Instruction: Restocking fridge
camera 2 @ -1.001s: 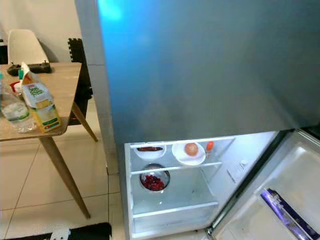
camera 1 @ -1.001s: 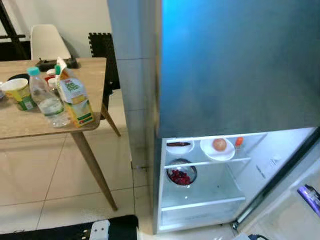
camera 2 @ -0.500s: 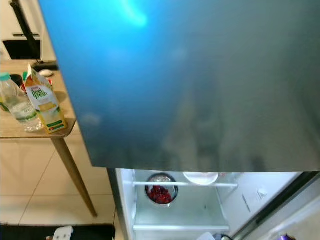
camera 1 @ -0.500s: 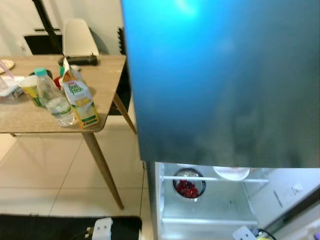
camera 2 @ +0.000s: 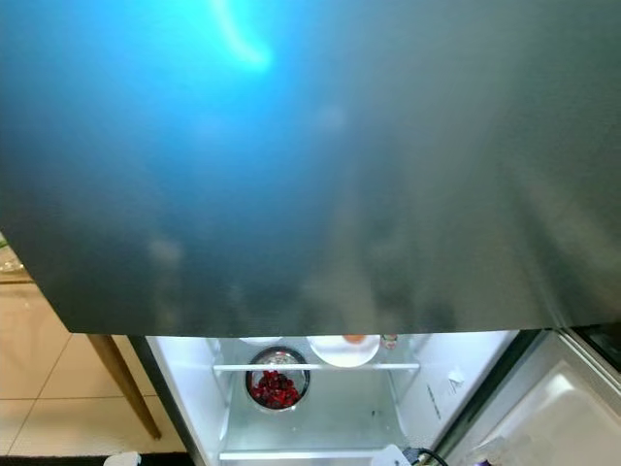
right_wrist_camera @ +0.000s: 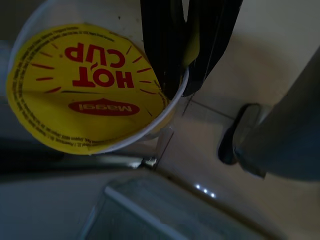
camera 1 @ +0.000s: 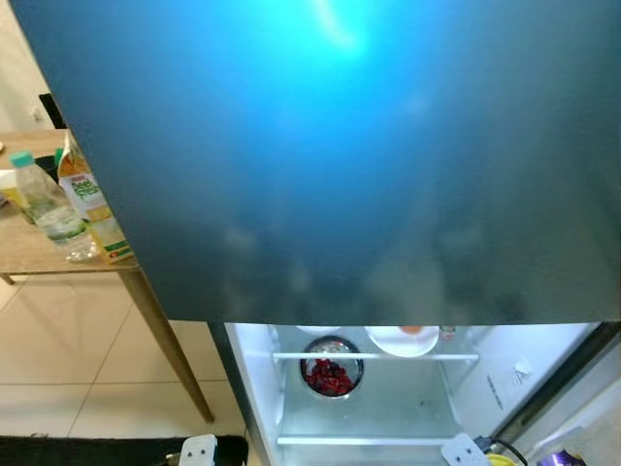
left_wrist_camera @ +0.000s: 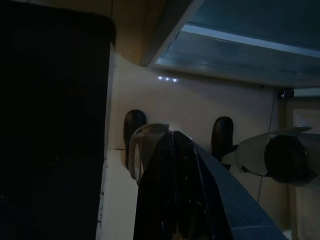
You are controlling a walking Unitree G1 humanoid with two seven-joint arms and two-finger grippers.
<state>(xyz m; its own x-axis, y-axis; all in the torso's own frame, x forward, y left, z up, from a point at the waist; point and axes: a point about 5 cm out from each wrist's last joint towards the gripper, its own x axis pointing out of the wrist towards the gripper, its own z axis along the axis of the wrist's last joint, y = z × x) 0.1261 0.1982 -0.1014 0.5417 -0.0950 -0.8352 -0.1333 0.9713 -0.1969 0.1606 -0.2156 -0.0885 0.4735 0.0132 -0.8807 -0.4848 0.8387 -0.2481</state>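
A white noodle cup [right_wrist_camera: 90, 90] with a yellow "Hot Cup" lid hangs from my right gripper [right_wrist_camera: 184, 75], whose black fingers are shut on its rim. My left gripper [left_wrist_camera: 172, 139] is shut with nothing in it, hanging above tiled floor. The fridge's dark upper door [camera 1: 340, 165] is closed. Below it the lit lower compartment [camera 1: 427, 398] stands open. On its glass shelf [camera 1: 374, 357] rests a white plate [camera 1: 403, 340], and under the shelf sits a metal bowl of red berries [camera 1: 331, 366].
A wooden table [camera 1: 24, 254] stands to the left with a water bottle [camera 1: 44, 199] and a juice carton [camera 1: 92, 204] at its corner. The open lower fridge door [camera 2: 553, 408] juts out at the bottom right. Beige tiled floor lies between table and fridge.
The camera has moved closer to the fridge and to the right, so the table has slid to the left edge. The lower shelf with plate and bowl still shows.
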